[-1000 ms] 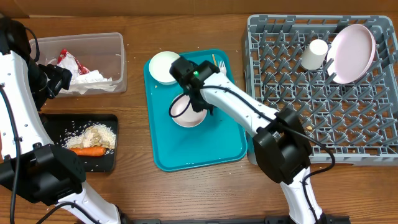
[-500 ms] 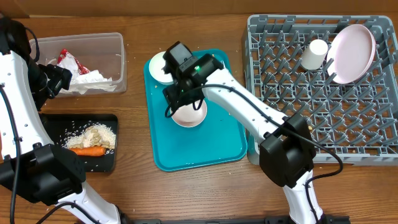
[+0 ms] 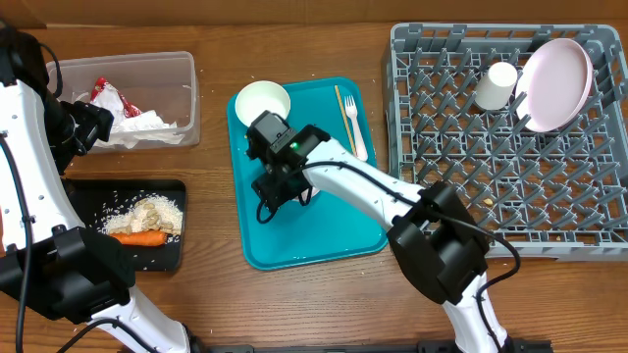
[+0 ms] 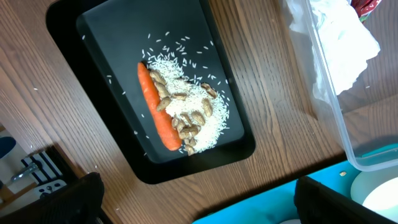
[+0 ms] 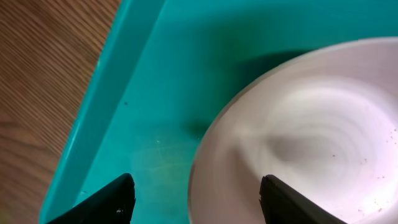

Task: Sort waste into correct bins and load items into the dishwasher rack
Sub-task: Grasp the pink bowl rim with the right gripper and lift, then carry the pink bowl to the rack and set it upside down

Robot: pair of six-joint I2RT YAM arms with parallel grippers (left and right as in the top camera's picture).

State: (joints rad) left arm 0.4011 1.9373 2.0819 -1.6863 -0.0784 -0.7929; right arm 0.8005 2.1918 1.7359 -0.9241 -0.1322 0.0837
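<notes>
My right gripper (image 3: pixel 274 189) is low over the teal tray (image 3: pixel 334 230) and open. Its fingertips straddle the left rim of a small white bowl (image 5: pixel 311 137), one outside and one inside, without pinching it. From overhead the arm mostly hides that bowl. A second white bowl (image 3: pixel 263 101) and the pale fork (image 3: pixel 351 123) lie at the tray's far end. The grey rack (image 3: pixel 510 186) holds a white cup (image 3: pixel 500 85) and a plate (image 3: pixel 554 83). My left gripper (image 4: pixel 199 211) hangs open and empty over the wood beside the black tray (image 4: pixel 106 37), which holds a carrot (image 4: pixel 158 115), rice and peanuts (image 4: pixel 189 112).
The clear tub (image 3: pixel 182 93) at the far left holds crumpled napkins (image 3: pixel 147 127) and a red wrapper (image 3: pixel 106 95). The left arm (image 3: pixel 29 186) runs along the table's left edge. A few crumbs lie on the rack's floor (image 3: pixel 488 201).
The right gripper has swung from the far side of the nearer bowl toward the near left and dropped onto the nearer bowl's rim. The far bowl and fork are now uncovered. The left arm has not moved.
</notes>
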